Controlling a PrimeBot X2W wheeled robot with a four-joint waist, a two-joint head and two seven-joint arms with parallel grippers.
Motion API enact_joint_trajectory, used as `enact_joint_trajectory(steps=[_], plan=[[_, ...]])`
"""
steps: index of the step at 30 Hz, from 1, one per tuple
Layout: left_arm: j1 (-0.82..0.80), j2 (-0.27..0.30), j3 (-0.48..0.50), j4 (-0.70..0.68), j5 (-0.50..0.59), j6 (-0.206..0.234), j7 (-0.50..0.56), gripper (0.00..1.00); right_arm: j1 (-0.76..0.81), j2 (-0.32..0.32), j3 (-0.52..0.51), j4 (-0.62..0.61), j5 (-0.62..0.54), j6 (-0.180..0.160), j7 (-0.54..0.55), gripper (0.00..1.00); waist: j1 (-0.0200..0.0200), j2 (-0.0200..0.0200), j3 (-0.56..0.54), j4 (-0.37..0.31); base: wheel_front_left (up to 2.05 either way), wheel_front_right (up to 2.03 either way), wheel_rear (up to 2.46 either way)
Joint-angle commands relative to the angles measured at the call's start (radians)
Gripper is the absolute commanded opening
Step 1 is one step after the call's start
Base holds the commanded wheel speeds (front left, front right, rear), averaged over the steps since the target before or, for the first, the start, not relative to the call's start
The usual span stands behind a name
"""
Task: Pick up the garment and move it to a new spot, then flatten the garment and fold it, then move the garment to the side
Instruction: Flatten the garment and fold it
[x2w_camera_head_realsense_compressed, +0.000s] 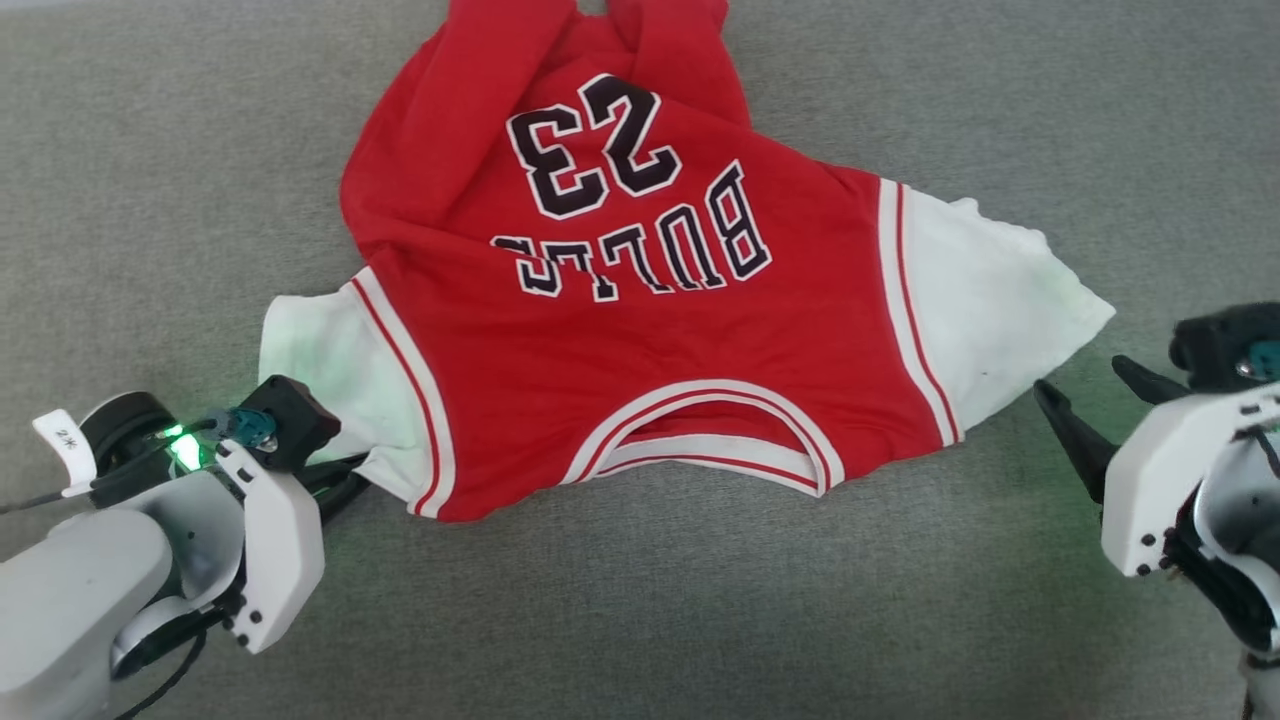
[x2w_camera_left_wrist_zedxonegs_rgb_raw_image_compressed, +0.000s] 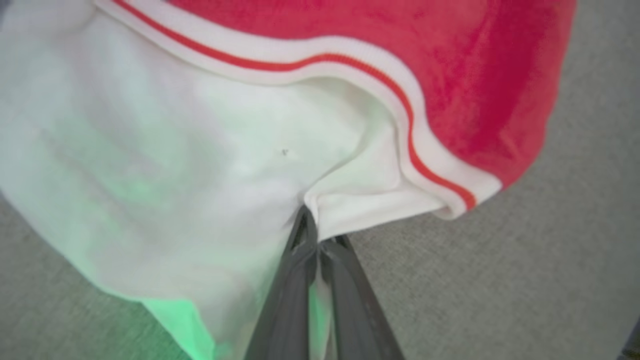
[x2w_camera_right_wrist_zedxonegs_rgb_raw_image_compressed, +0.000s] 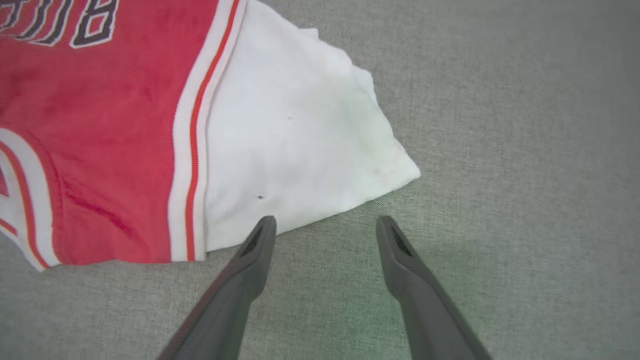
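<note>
Left gripper (x2w_camera_left_wrist_zedxonegs_rgb_raw_image_compressed: 314, 235): fingers pressed together on near edge of left white sleeve (x2w_camera_left_wrist_zedxonegs_rgb_raw_image_compressed: 150, 150).
Garment (x2w_camera_head_realsense_compressed: 640, 360): red jersey T-shirt, black "BULLS 23", on grey cloth surface (x2w_camera_head_realsense_compressed: 650, 600); collar near, far part seems bunched.
Right gripper (x2w_camera_right_wrist_zedxonegs_rgb_raw_image_compressed: 325, 225): fingers spread wide, holding nothing, just beside right white sleeve (x2w_camera_right_wrist_zedxonegs_rgb_raw_image_compressed: 290, 130).

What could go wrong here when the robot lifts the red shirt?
1. The left gripper is shut on only a small fold at the edge of the red jersey T-shirt's white sleeve; it may slip out.
2. The right gripper is open near the other white sleeve, gripping nothing; a one-sided lift could bunch the crumpled far part more.
</note>
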Motion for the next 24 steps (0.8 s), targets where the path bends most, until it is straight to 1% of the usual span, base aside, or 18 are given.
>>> enact_joint_trajectory(steps=[1,6,9,10,13,15,19,20,21,22,24], plan=[[0.021,-0.036,-0.039,0.020,-0.004,0.003,0.007,0.00,-0.017,-0.014,0.011,0.004,0.002,0.000,0.024,1.00,0.0000,-0.0001,0.004,0.009,0.00,0.00,0.00],[-0.015,-0.077,-0.062,0.020,-0.007,0.003,-0.017,0.00,-0.099,-0.061,0.066,0.055,0.031,0.000,0.159,1.00,0.0000,-0.0001,0.027,0.044,0.00,0.00,0.00],[-0.029,-0.098,-0.072,0.020,0.003,0.003,-0.027,0.00,-0.153,-0.065,0.084,0.107,0.052,0.000,0.218,1.00,0.0000,-0.0001,0.048,0.066,0.00,0.00,0.00],[-0.035,-0.105,-0.074,0.021,0.004,0.003,-0.027,0.00,-0.171,-0.080,0.093,0.128,0.043,0.000,0.231,1.00,0.0000,-0.0001,0.056,0.074,0.00,0.00,0.00],[-0.050,-0.126,-0.079,0.028,0.006,0.003,-0.035,0.00,-0.196,-0.097,0.131,0.205,0.039,0.000,0.269,1.00,0.0000,-0.0001,0.074,0.095,0.00,0.00,0.00],[-0.056,-0.136,-0.080,0.036,0.005,0.003,-0.041,0.00,-0.199,-0.110,0.178,0.247,0.024,-0.001,0.289,1.00,0.0000,-0.0001,0.082,0.105,0.00,0.00,0.00],[-0.061,-0.156,-0.083,0.055,-0.001,0.003,-0.059,0.00,-0.185,-0.114,0.264,0.303,0.050,0.000,0.305,1.00,0.0000,-0.0001,0.088,0.119,0.00,0.00,0.00],[-0.061,-0.159,-0.083,0.060,-0.003,0.003,-0.066,0.00,-0.181,-0.118,0.287,0.309,0.058,0.000,0.306,0.75,0.0000,-0.0001,0.088,0.121,0.00,0.00,0.00],[-0.059,-0.163,-0.084,0.063,-0.004,0.003,-0.070,0.00,-0.179,-0.123,0.304,0.314,0.065,0.000,0.301,0.30,0.0000,-0.0001,0.087,0.123,0.00,0.00,0.00],[-0.056,-0.166,-0.084,0.067,-0.008,0.003,-0.076,0.00,-0.180,-0.127,0.313,0.321,0.069,0.000,0.296,0.00,0.0000,-0.0001,0.086,0.124,0.00,0.00,0.00],[-0.050,-0.173,-0.082,0.074,-0.023,0.003,-0.098,0.00,-0.182,-0.140,0.323,0.335,0.074,0.000,0.285,0.00,0.0000,-0.0001,0.080,0.126,0.00,0.00,0.00]])
